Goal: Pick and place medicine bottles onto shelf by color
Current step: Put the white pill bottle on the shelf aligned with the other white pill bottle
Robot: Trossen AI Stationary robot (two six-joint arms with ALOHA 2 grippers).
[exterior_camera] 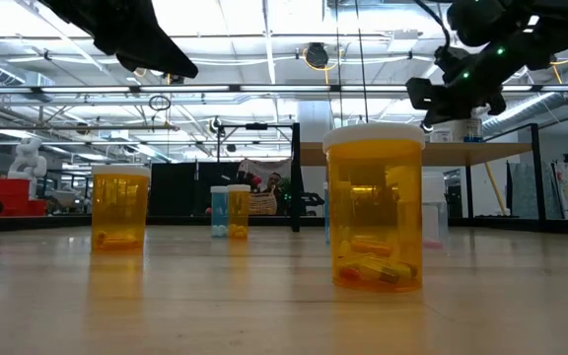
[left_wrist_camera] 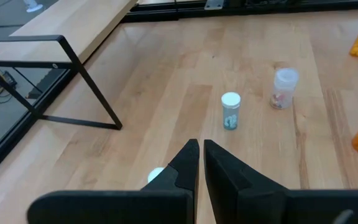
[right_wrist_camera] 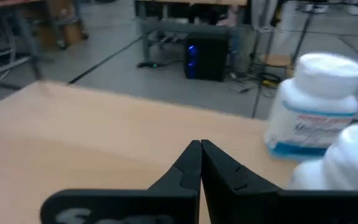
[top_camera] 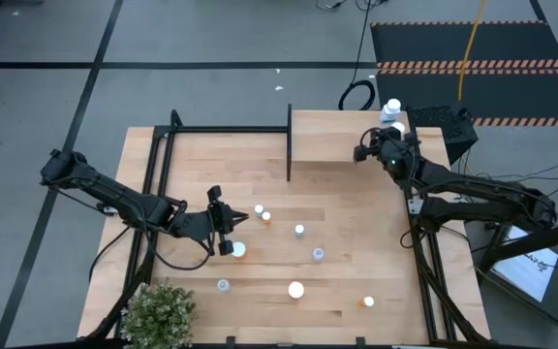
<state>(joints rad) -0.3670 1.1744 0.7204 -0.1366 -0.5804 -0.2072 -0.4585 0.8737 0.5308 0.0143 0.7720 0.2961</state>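
Both claws are pinched narrow, holding nothing. The right claw (top_camera: 361,153), upper right over the raised light-wood shelf (top_camera: 332,136), could topple the white-capped blue-banded bottle (right_wrist_camera: 312,112) beside it.

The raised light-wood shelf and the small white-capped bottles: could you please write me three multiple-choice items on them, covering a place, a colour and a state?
1. Where do the bottles on the raised light-wood shelf stand?
A near its right corner
B along the black upright
C in the middle

2. The large bottle nearest the low camera is
A orange
B green
C black

3. The right claw over the shelf is
A shut, empty
B gripping a bottle
C wide open

Key: A, white caps sit there; A, orange body; A, fingers meet on nothing.
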